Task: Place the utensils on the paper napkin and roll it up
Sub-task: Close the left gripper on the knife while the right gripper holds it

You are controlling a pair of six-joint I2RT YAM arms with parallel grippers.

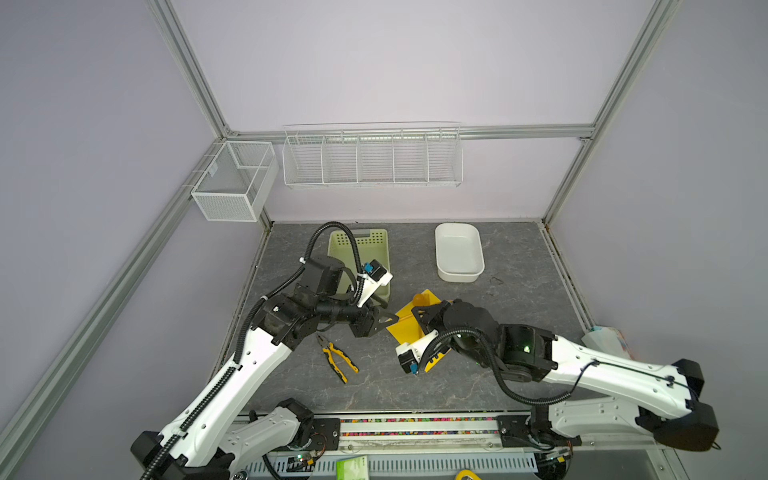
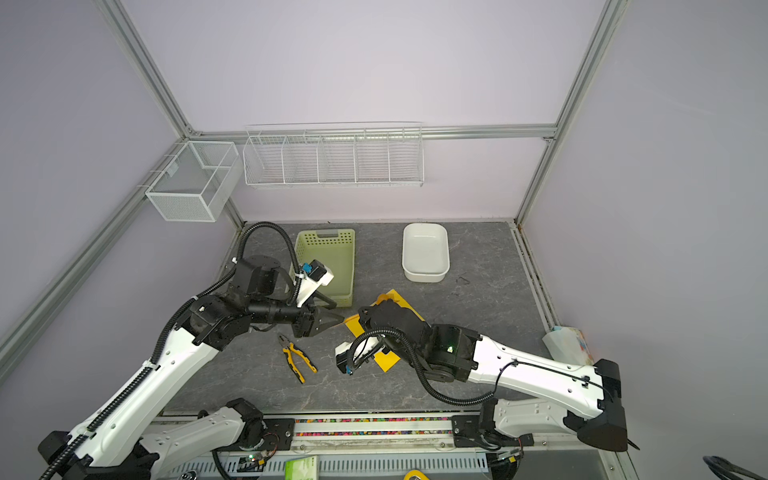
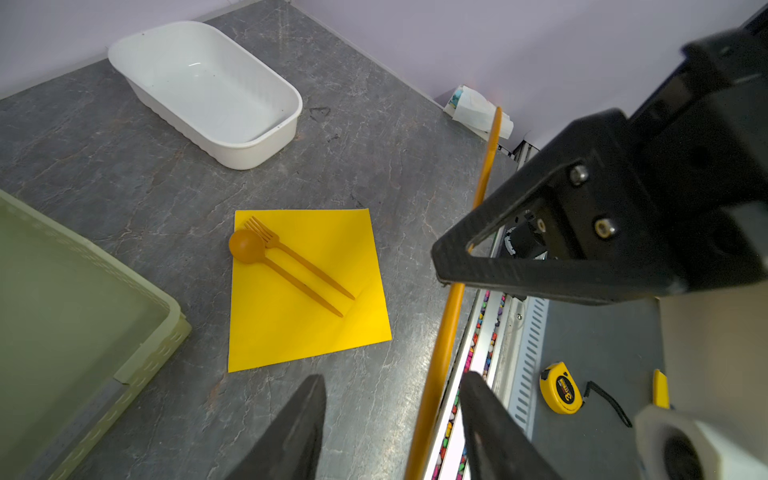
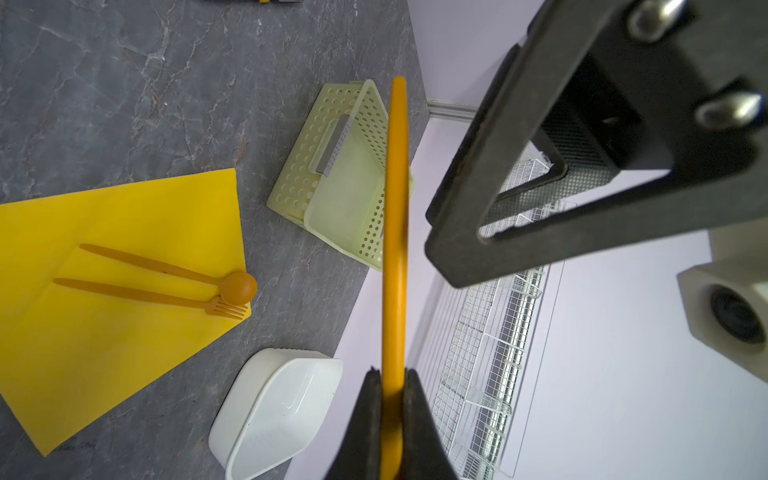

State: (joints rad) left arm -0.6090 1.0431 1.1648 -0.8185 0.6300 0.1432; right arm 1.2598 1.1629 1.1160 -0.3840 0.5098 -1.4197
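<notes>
The yellow paper napkin [image 3: 299, 332] [image 4: 83, 353] [image 1: 405, 328] lies flat on the grey table. Two orange utensils rest side by side on it, a spoon [image 3: 246, 246] [image 4: 237, 287] and a fork [image 3: 266, 235] [image 4: 224, 308]. A third, long orange utensil [image 4: 394, 208] [image 3: 446, 332] hangs in the air beside the napkin, with my right gripper [image 4: 392, 372] [image 1: 413, 311] shut on it. My left gripper [image 3: 394, 376] [image 1: 392, 318] faces the right one. It is open, and the long utensil passes between its fingers near one of them. In both top views the arms hide most of the napkin.
A pale green perforated basket [image 1: 376, 245] stands behind the left arm and a white tub [image 1: 457, 253] at the back right. Yellow-handled pliers [image 1: 338, 357] lie in front of the left gripper. A packet [image 1: 606, 340] leans at the right edge, and a yellow tape measure [image 3: 561, 388] lies past the front rail.
</notes>
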